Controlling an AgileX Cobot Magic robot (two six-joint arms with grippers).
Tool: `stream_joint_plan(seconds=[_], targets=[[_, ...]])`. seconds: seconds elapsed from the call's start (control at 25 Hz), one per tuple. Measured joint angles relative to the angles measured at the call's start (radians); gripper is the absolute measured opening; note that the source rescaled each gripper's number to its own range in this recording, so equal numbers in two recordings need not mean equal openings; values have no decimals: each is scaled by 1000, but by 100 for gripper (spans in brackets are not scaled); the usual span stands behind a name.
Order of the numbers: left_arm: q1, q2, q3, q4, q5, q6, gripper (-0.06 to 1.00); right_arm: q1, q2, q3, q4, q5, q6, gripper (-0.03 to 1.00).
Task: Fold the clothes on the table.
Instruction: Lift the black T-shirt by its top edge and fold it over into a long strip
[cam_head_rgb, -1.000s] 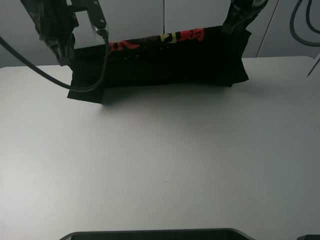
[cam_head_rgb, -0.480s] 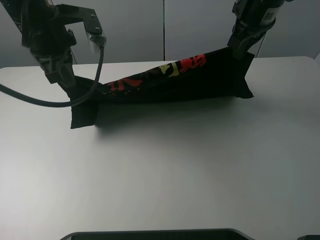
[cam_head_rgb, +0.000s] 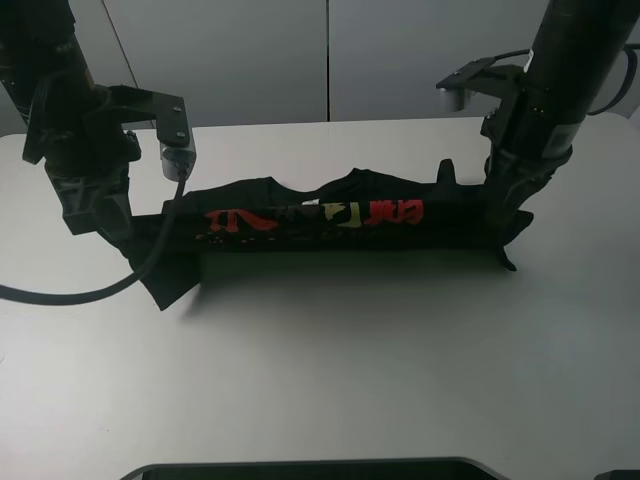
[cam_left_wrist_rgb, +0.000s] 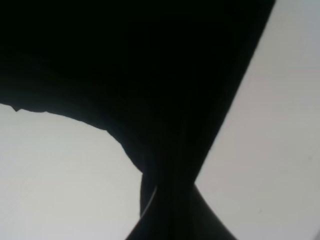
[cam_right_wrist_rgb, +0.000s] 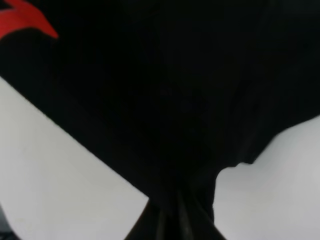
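The black T-shirt hangs stretched in a long folded band between my two grippers, its lower edge above the white table. Red and yellow characters show along its front. My left gripper is shut on the shirt's left end, where a sleeve flap droops towards the table. My right gripper is shut on the right end. In the left wrist view, black cloth gathers into the pinch. The right wrist view shows the same cloth with a red print. The fingers are hidden by fabric.
Grey wall panels stand behind the table's far edge. A black cable from the left arm loops low over the table's left side. A dark curved object lies along the front edge.
Both arms have come down and towards the front, carrying the shirt from the table's far edge to its middle. The shirt has come lower but still hangs above the table.
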Motion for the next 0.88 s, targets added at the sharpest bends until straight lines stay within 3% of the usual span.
stream_joint_plan(seconds=[0.16, 0.6, 0.88], targets=[[0, -2, 2, 8, -68, 2, 0, 0, 0, 35, 5, -64, -2, 0], [0, -2, 2, 145, -364, 2, 0, 0, 0, 35, -35, -513, -4, 0], [0, 83, 2, 203, -462, 2, 0, 0, 44, 35, -72, -679, -4, 0]])
